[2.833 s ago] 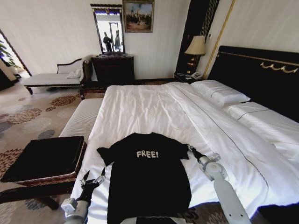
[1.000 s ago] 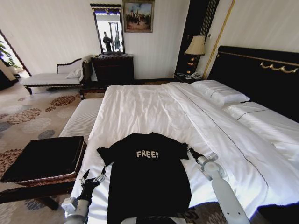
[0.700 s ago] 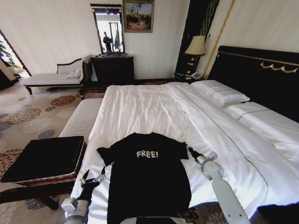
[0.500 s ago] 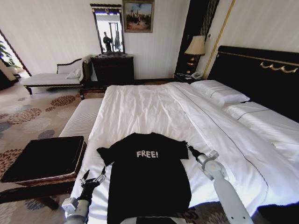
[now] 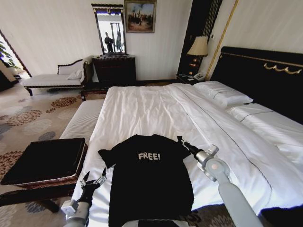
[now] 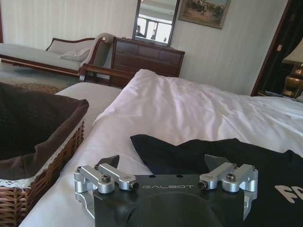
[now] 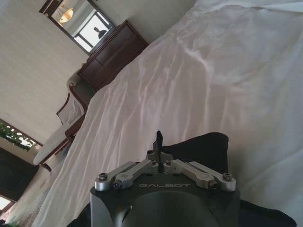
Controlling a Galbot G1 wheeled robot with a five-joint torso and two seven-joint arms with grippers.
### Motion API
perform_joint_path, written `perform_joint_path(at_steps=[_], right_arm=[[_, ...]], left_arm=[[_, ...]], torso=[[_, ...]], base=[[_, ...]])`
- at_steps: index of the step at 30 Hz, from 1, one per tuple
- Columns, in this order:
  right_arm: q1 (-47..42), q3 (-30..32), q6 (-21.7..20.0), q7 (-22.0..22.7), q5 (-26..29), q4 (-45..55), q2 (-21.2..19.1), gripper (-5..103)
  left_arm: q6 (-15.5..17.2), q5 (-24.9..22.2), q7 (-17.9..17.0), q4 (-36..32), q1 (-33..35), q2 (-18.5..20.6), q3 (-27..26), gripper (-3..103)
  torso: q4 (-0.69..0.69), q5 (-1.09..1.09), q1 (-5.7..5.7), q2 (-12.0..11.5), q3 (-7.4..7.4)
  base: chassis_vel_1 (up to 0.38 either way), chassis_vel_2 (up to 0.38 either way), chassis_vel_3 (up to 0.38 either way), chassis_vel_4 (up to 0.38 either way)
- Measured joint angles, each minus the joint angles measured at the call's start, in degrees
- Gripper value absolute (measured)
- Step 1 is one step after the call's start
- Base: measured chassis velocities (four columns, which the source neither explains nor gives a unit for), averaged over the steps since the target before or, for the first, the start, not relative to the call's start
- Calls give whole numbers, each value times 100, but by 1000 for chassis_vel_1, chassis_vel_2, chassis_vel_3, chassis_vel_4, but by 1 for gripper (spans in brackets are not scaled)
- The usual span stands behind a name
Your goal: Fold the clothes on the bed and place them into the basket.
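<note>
White bed (image 5: 156, 109) bears "FREE!" T-shirt (image 5: 150, 182); left gripper (image 6: 165, 163) fingers wide, right gripper (image 7: 159, 142) fingers pinched together at sleeve.

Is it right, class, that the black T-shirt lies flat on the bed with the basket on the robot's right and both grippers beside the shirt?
Not quite. The basket stands on the robot's left, off the bed's edge, as the head view shows. The rest does not all hold: one sleeve of the T-shirt is lifted in the right gripper, with only the left gripper beside the shirt.
</note>
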Motion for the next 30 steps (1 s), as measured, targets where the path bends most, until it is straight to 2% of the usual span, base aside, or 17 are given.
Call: perform_joint_path(at_steps=[10, 25, 27, 28, 30], right_arm=[[335, -771, 75, -49, -573, -525, 408, 0], [462, -1111, 133, -139, -1111, -1017, 674, 0], [462, -1162, 136, -152, -1177, -1032, 663, 11], [462, -1162, 136, -152, -1177, -1032, 663, 11], [419, -1224, 130, -159, -1210, -955, 624, 21]], left_arm=[[5, 47, -3, -113, 29, -41, -13, 100], [29, 101, -30, -170, 32, -86, -9, 100], [31, 114, -33, -175, 39, -107, -5, 100], [31, 114, -33, -175, 39, -107, -5, 100], [31, 123, -34, -177, 51, -120, 2, 100]], torso=[[0, 0, 0, 0, 0], [0, 1, 0, 0, 0], [0, 1, 0, 0, 0], [0, 1, 0, 0, 0], [0, 1, 0, 0, 0]], base=[[0, 0, 0, 0], [0, 0, 0, 0], [0, 0, 0, 0], [0, 0, 0, 0], [0, 0, 0, 0]])
